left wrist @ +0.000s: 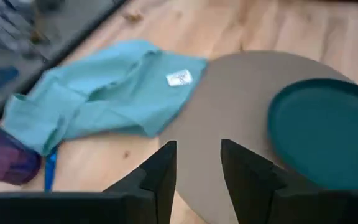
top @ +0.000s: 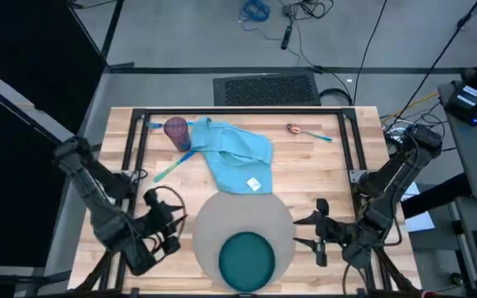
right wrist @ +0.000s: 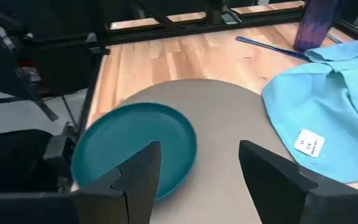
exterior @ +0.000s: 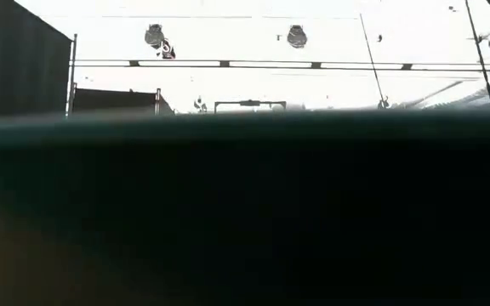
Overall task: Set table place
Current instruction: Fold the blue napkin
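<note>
Light-wood table: grey placemat with teal plate set at front edge, napkin, cup, cutlery unplaced toward back; left gripper and right gripper flank the placemat, fingers apart, empty.

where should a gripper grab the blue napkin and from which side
Probably at the raised, crumpled folds near the middle of the light blue napkin, coming straight down from above. It lies loosely bunched on the table, so the folds give the fingers something to pinch, while its flat edges hug the wood. Its near corner overlaps the grey placemat. The left gripper and right gripper are both open and empty.
</note>
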`<state>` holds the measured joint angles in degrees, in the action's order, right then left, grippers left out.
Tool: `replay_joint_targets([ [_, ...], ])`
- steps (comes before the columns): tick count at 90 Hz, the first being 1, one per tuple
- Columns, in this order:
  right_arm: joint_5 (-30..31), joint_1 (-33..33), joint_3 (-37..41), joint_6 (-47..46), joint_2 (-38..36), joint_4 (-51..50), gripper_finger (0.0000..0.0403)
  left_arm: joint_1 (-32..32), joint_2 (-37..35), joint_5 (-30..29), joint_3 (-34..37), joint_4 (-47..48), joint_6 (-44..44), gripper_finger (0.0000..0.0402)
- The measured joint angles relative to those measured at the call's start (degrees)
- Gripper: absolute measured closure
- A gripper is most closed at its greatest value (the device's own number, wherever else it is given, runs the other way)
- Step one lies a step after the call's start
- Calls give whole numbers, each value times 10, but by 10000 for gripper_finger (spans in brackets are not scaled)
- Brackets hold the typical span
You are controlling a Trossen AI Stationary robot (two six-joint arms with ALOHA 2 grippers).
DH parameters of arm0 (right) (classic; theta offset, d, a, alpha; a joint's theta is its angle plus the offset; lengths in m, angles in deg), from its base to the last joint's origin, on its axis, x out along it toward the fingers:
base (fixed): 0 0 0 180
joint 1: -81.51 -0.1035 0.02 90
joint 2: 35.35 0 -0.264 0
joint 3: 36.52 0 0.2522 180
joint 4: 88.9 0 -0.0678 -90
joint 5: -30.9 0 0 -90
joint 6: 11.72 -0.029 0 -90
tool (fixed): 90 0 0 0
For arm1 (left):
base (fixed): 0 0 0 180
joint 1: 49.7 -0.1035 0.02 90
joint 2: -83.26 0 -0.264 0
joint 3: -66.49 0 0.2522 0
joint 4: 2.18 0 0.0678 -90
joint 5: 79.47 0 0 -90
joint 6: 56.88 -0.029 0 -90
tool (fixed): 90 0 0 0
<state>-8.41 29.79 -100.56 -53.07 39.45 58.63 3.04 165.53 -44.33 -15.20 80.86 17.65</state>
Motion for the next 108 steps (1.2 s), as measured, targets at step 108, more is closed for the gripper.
replay_joint_targets([
  [108,-346,485,0,143,227,26,200,-328,124,-14,188,-448,-469,290],
])
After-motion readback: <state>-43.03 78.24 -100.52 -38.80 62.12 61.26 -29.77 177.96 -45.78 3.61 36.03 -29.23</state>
